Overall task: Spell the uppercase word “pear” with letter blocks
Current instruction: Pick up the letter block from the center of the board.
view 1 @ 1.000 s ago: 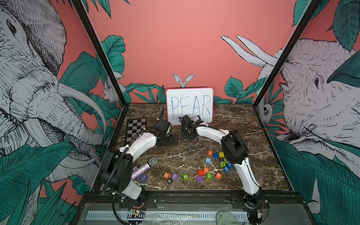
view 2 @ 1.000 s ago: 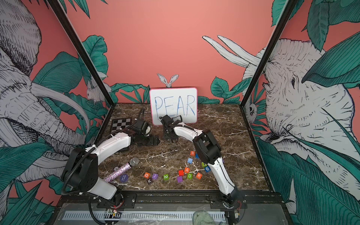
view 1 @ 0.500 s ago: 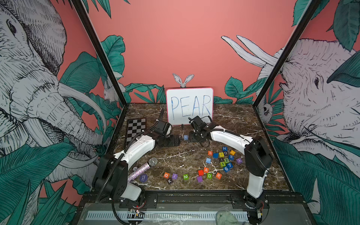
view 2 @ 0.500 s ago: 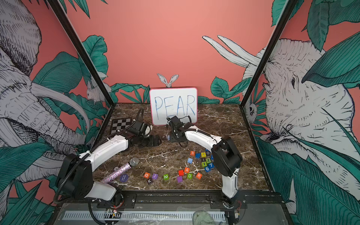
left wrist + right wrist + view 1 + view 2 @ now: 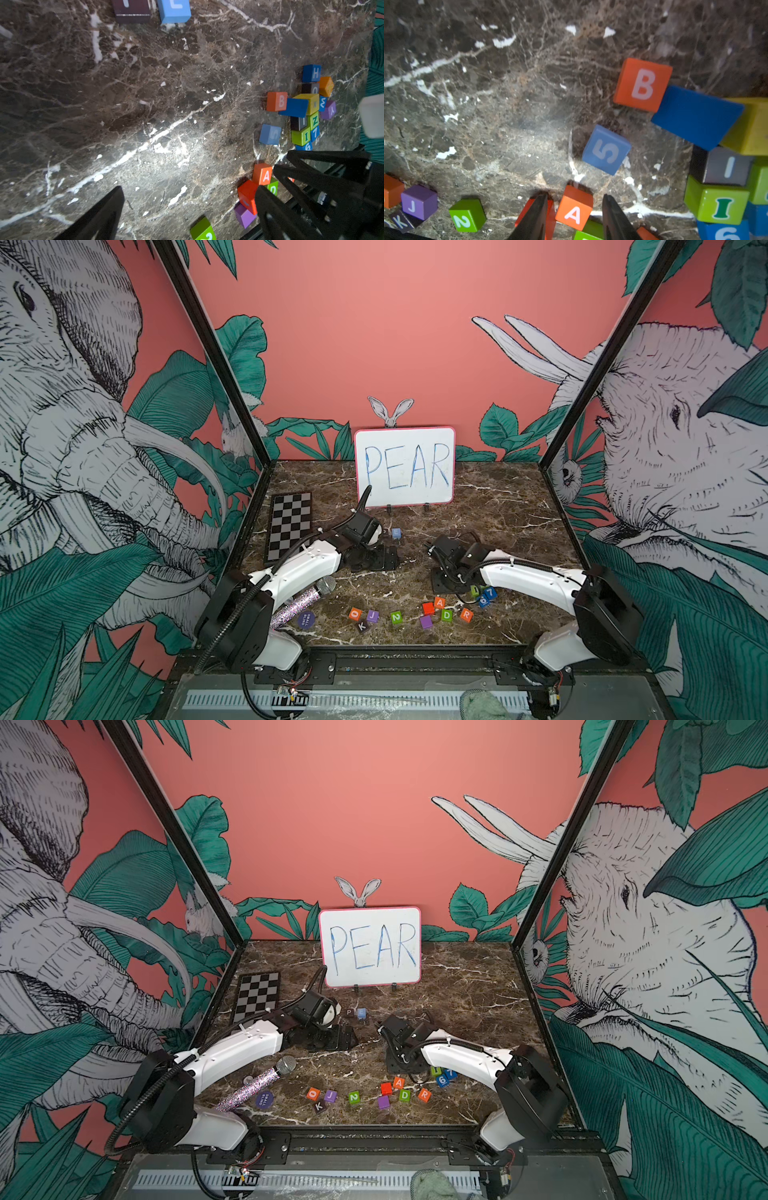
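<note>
orange a block [image 5: 574,209] between part-spread right fingers [image 5: 533,216], gaps both sides; left fingers [image 5: 99,216] wide apart, empty

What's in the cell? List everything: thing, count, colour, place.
P block: one, dark brown, back centre.
E block: one, light blue, beside P block.
A block: one, orange, front cluster.
R block: one, orange, front row.
other cubes: many, mixed colours, front row and pile.
whiteboard: one, pink-edged white, back centre.
checkerboard: one, black-grey, back left.
microphone: one, glittery, front left.
disc: one, purple, beside microphone.
table: one, brown marble.
left gripper: one, black, open, near P block.
right gripper: one, black, open, straddling A block.
</note>
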Motion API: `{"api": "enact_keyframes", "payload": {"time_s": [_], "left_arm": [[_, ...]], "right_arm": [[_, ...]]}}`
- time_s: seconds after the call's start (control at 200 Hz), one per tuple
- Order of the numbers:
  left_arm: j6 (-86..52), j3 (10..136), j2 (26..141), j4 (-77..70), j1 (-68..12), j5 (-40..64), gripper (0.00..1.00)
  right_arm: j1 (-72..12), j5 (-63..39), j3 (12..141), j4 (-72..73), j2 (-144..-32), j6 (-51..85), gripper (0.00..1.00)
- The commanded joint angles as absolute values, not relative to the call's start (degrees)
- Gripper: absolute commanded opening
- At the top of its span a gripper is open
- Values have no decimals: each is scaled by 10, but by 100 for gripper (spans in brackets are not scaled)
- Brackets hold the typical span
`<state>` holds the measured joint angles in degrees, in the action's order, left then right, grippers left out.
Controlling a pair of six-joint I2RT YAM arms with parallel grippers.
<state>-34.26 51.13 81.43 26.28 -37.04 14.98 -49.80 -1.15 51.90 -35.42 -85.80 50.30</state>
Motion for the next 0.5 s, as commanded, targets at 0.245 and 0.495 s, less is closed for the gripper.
{"api": "enact_keyframes", "payload": {"time_s": [0.245,0.495], "left_arm": [[-334,503,802,264,-372,148,99],[-330,508,813,262,-372,149,99]], "right_arm": [[-526,-9,499,-346,-858,561,48],[-526,-2,498,-356,-873,559,49]]}}
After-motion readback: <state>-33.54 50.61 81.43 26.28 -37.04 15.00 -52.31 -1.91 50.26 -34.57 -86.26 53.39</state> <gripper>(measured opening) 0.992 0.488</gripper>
